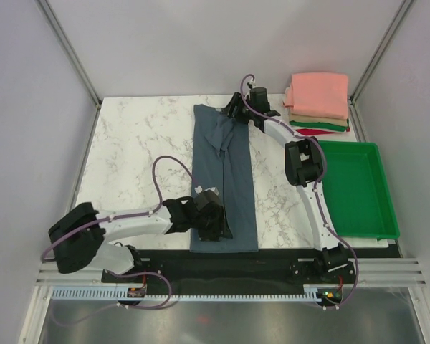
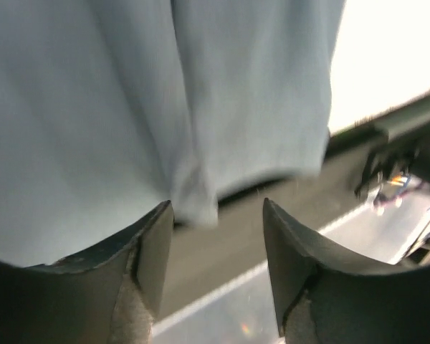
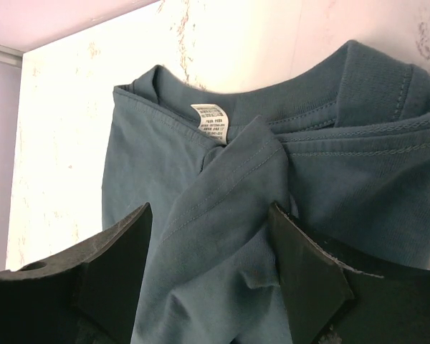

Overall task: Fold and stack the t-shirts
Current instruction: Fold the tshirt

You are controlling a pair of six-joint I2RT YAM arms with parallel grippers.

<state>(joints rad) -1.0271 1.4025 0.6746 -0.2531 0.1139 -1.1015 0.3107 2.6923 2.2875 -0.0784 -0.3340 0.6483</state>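
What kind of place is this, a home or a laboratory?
Probably a robot test cell: grey panels enclose the marble-pattern table, and the left arm and right arm are bolted to a black plate at its near edge.

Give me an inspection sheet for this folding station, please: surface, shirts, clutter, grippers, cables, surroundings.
Surface: marble-pattern table.
Job's things: blue-grey t-shirt folded into a long strip, collar far; folded stack far right, pink on top.
Clutter: green tray at right.
Grippers: left gripper open at near hem; right gripper open over collar.
Cables: purple cables along both arms.
Surroundings: white walls, metal frame.
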